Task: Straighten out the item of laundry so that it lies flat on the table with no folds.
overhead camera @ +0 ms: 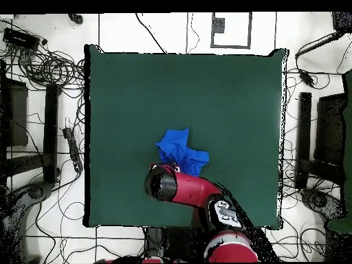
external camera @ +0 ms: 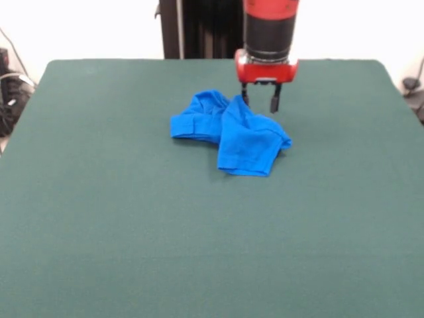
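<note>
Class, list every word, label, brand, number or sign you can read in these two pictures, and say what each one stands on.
None can be read.
T-shirt: crumpled, only plain blue cloth shows; no print or lettering is visible.
Gripper, on the red and black arm: no legible marking.
Table: plain green, no text.
White panel on the arm's lower part: has dark marks, too small to read.

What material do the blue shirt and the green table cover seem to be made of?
The blue shirt looks like soft, thin knit fabric, probably cotton: it lies crumpled in limp folds with a matte surface. The table seems covered in dark green cloth, perhaps felt: it looks flat and matte, without shine. Neither can be confirmed by sight alone.
</note>
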{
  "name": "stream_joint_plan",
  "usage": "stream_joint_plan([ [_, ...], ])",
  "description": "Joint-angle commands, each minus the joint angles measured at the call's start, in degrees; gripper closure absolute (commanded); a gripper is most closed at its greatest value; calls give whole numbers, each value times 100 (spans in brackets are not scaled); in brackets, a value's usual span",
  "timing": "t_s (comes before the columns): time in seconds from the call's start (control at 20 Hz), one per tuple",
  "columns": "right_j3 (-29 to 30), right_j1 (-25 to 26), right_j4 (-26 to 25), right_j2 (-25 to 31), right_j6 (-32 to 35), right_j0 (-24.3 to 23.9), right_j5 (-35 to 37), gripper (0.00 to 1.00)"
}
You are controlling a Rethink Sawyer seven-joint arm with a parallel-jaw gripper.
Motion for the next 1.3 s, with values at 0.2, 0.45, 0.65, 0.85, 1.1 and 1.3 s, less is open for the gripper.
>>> stream_joint_plan([
  [0.2, -88, -825, 607, -66, 1429, 539, 1246, 0],
  [0.45, -417, -738, 565, -55, 1173, 361, 1419, 0],
  [0.65, -640, -730, 480, -109, 1040, 258, 1594, 0],
  [0.85, -799, -613, 359, -34, 861, 74, 1532, 0],
  [1.1, -1033, -376, 207, 120, 603, -157, 1562, 0],
  [1.3, -1079, -297, 108, 153, 543, -213, 1505, 0],
])
